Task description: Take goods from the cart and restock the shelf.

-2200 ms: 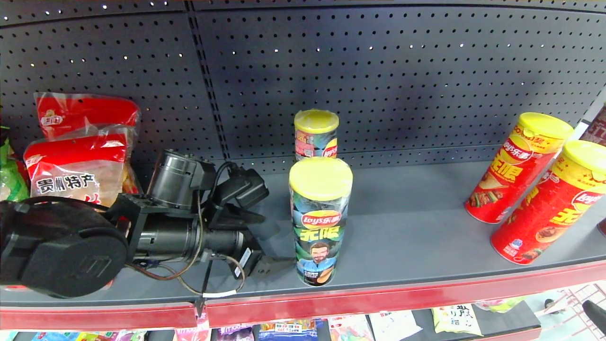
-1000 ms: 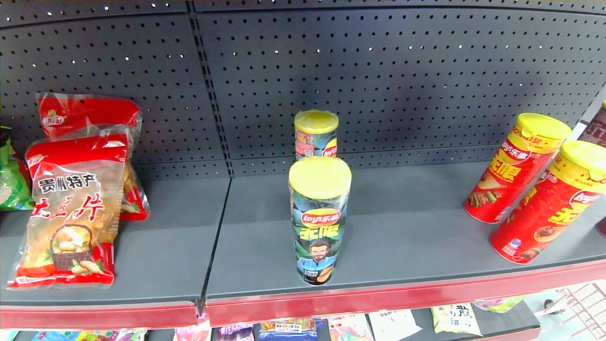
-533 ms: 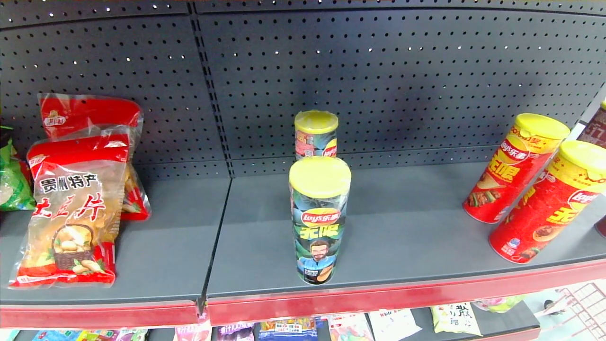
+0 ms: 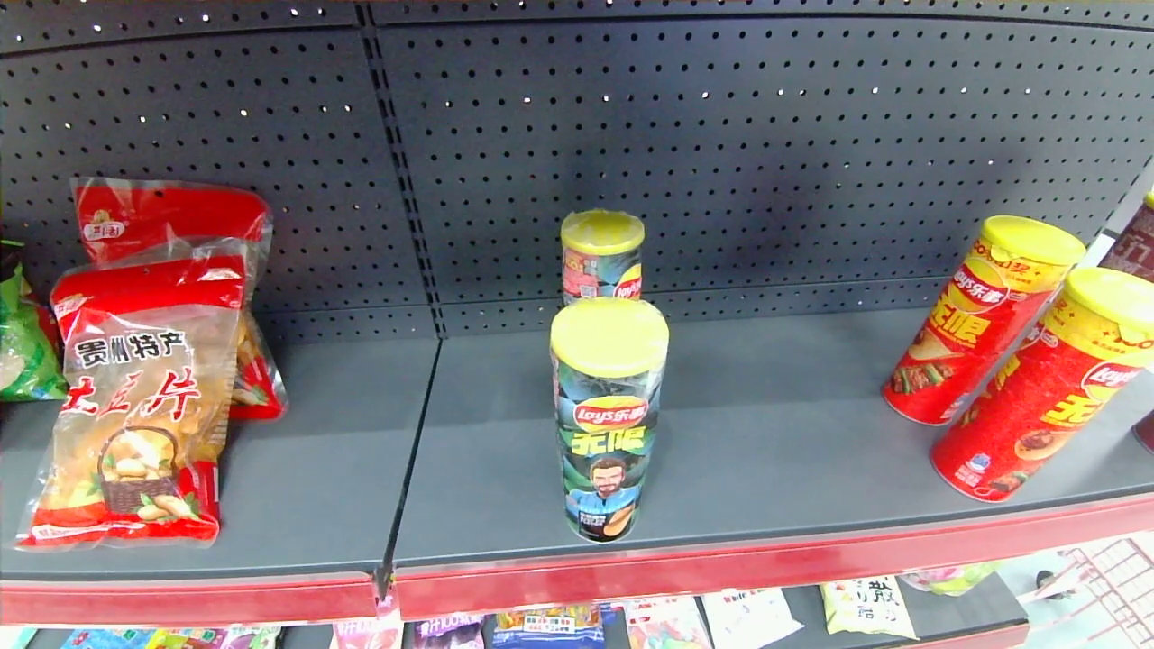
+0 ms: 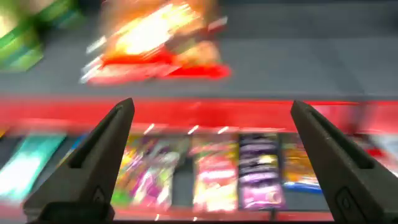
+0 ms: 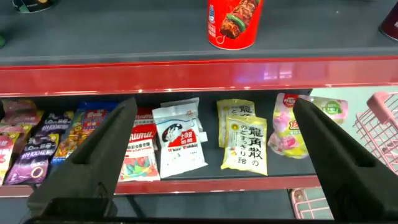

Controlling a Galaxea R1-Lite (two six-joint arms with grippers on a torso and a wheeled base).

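**Restocking under way:** Four yellow-lidded chip canisters stand on the grey shelf in front of a perforated back panel.

- **Mid-shelf:** The front canister stands near the red front edge. Its dark green label carries a red oval logo, yellow characters and a cartoon bearded man. The rear canister stands directly behind it, close to the back panel.
- **Right end:** The rear red canister and the front red canister stand just beside each other. Both have red labels with the same oval logo and large yellow characters.
- **Left end:** Two clear potato-chip bags with red tops stand one behind the other. The front bag shows dark and red characters above a picture of a basket of potatoes. The back bag leans on the back panel. A green bag sits at the left edge.

The left gripper hangs in front of the shelf's red front edge in a blurred view. Its fingers are spread wide and nothing lies between them.

The right gripper is likewise spread wide and empty. It faces the red front edge and the lower shelf, where a row of snack packets lies. These are white, yellow-green, pink and purple.

The pink wire cart shows at the side, beyond the lower shelf's end.
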